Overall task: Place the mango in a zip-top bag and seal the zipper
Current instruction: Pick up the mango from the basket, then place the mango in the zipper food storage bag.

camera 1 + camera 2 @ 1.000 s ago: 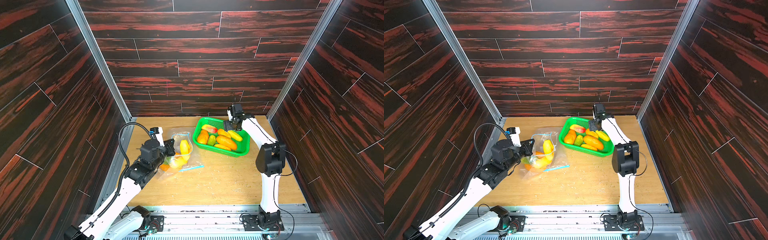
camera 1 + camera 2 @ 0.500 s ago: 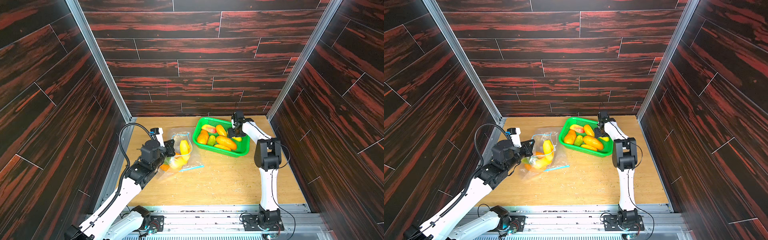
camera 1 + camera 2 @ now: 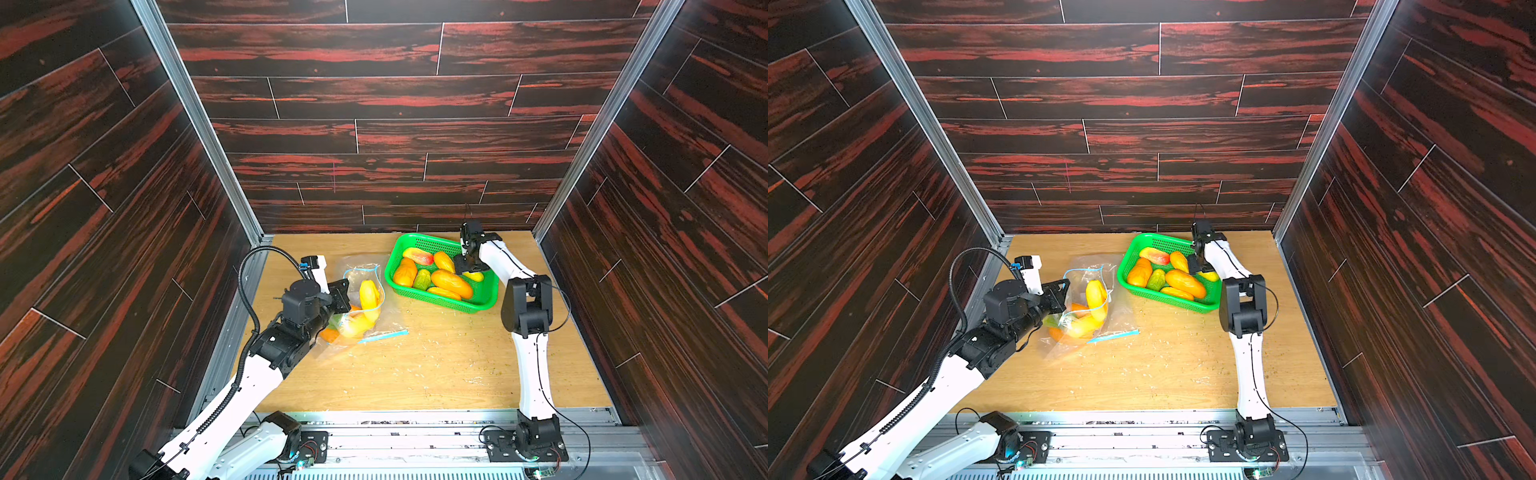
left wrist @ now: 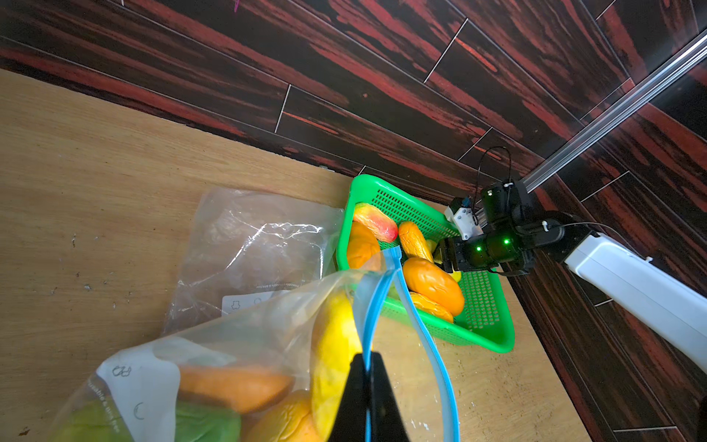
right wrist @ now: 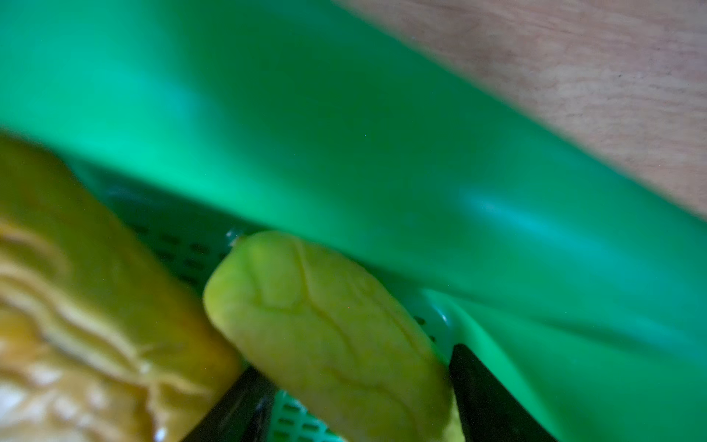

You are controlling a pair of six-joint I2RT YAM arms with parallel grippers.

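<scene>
Down at the right gripper (image 5: 352, 359): spread wide, straddling a yellow mango (image 5: 325, 325) across its narrow width, one finger close against each flank. Cannot tell whether squeezing or merely bracketing. Not lifted: fruit low in the green basket (image 3: 432, 300), tucked against the wall far from the robot, just beside a larger orange mango (image 5: 76, 291). Long axis running straight out ahead from between the fingers, so a crosswise hold if closed.

Outward from there, over the basket's left wall and toward the robot's left: the zip-top bag (image 3: 365, 309) on the table (image 3: 415, 374), already loaded with yellow, orange and green fruit. Clamped fully shut on one strip of its blue zipper (image 4: 424, 333), the left gripper (image 4: 367, 398), holding that lip up with the mouth gaping toward the basket. Zipper unsealed. Behind, flat on the table, a second clear bag (image 4: 252, 245), apparently empty.

Judged from this: picking the next mango, with carrying and sealing to come. Nearer by far to the fruit, the right arm; left arm tied up with the bag. Likely needed next: up clear of the basket rim, then leftward to the gap between the two zipper strips. Worth minding: a narrow gap, one yellow fruit standing in the mouth, so probably best entered end first, along the long axis.
</scene>
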